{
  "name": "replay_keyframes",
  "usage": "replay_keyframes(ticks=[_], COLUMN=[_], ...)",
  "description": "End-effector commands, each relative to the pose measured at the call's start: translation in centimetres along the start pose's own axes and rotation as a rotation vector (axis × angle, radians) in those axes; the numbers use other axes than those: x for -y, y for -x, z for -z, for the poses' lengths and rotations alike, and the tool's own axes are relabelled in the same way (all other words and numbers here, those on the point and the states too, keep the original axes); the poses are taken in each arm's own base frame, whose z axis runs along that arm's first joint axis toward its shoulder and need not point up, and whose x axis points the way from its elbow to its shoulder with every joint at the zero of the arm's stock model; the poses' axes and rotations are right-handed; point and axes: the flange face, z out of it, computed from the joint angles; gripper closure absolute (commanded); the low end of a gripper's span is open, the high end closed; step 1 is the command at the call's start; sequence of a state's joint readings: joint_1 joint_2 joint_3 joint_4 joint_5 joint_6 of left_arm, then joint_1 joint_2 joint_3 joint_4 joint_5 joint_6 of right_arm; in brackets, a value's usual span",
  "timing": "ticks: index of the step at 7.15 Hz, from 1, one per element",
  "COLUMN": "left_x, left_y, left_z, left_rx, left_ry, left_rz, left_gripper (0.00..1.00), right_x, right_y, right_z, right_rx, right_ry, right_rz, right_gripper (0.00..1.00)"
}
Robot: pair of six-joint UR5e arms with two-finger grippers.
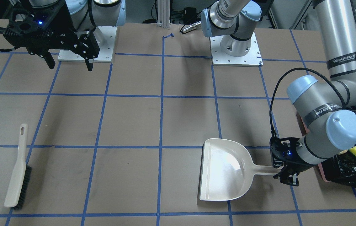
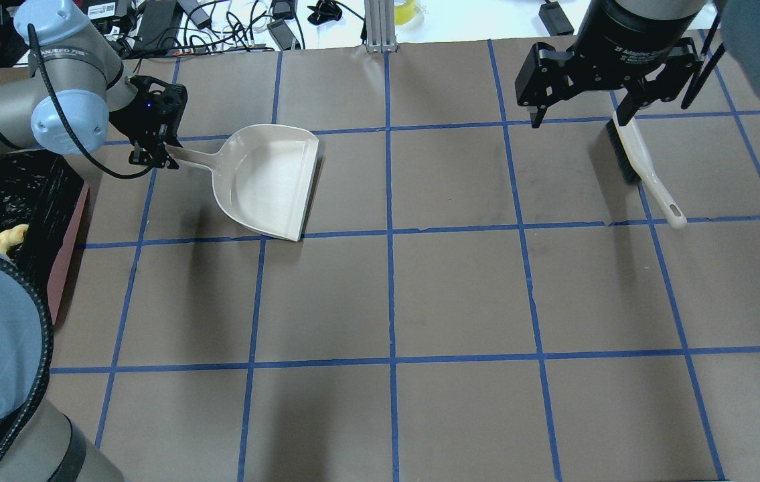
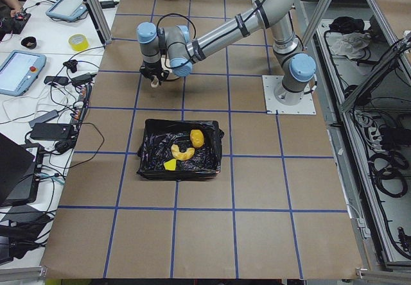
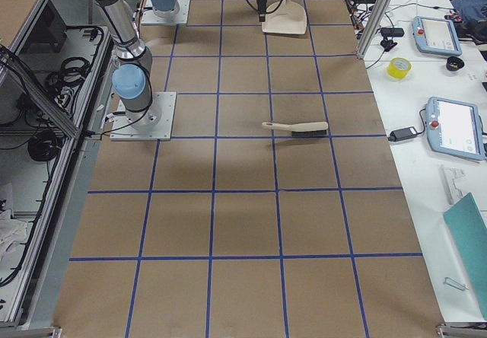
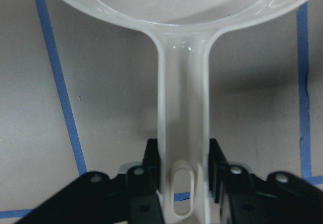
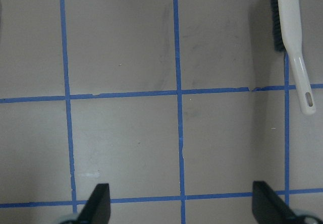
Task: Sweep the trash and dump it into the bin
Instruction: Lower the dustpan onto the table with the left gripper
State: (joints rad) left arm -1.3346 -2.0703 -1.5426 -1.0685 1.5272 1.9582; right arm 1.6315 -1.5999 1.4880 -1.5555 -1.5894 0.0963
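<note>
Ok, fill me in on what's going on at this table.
The sweeping looks finished. The left hand is closed on the handle of the empty dustpan, holding it up off the table near the bin. All three trash pieces, the orange lump, the bread piece and the yellow-green wedge, lie in the bin. The right hand hangs open above the table, holding nothing, and the brush lies on the table apart from it.
</note>
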Motion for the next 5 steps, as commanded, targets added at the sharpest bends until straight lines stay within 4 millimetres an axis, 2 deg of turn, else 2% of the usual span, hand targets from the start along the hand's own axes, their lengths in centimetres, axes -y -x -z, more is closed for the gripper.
replay_keyframes(ticks=[1,2,3,4,5], left_x=[-0.2,-0.3,-0.4,-1.9,-4.2], left_y=[-0.2,0.0,0.1,-0.3,-0.9], left_z=[-0.9,-0.8,-0.3,0.8,2.9], left_rx=[-0.021,-0.018,-0.008,0.011,0.064], left_ry=[0.014,0.015,0.014,0.008,-0.049], left_rz=[0.003,0.003,0.015,0.082,0.202], left_gripper=[0.91,0.56,0.26,0.19,0.19], right_x=[0.0,0.0,-0.1,-0.1,0.0], right_y=[0.0,0.0,0.0,0.0,0.0], right_z=[0.0,0.0,0.1,0.1,0.0], right_rx=[0.002,0.0,0.002,0.0,0.002], right_ry=[0.0,0.0,-0.001,-0.002,0.0], right_rz=[0.0,0.0,0.0,0.0,0.0], right_gripper=[0.0,0.0,0.0,0.0,0.0])
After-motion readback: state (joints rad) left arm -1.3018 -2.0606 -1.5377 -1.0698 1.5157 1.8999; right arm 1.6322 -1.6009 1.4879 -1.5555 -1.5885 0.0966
